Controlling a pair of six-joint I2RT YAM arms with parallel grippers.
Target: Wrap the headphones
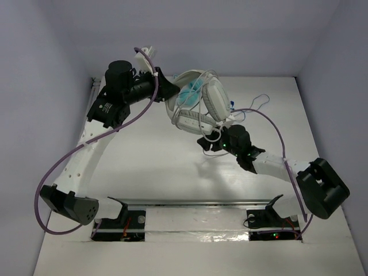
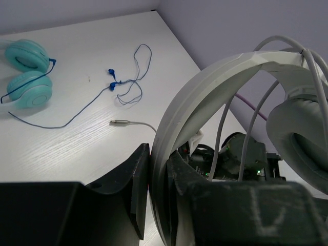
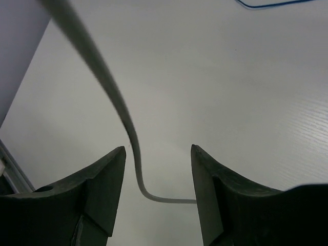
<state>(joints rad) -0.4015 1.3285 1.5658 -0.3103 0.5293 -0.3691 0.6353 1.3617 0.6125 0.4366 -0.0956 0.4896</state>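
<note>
Pinching the headphones, left gripper is clamped tight on them; right gripper, just beside the headphones, gapes wide around the cable.

The headphones are held above the bench, their headband wedged between the left fingers and one ear cup to the right of those fingers. On the bench beyond the left fingers lies the cable's plug end, with the earbuds farther out and the smaller headphones off to the left, apart from the earbuds. The right fingers stand apart below the headphones. The cable runs down between them and bends across to the right-hand finger. A thin wire lies on the bench far beyond them.
</note>
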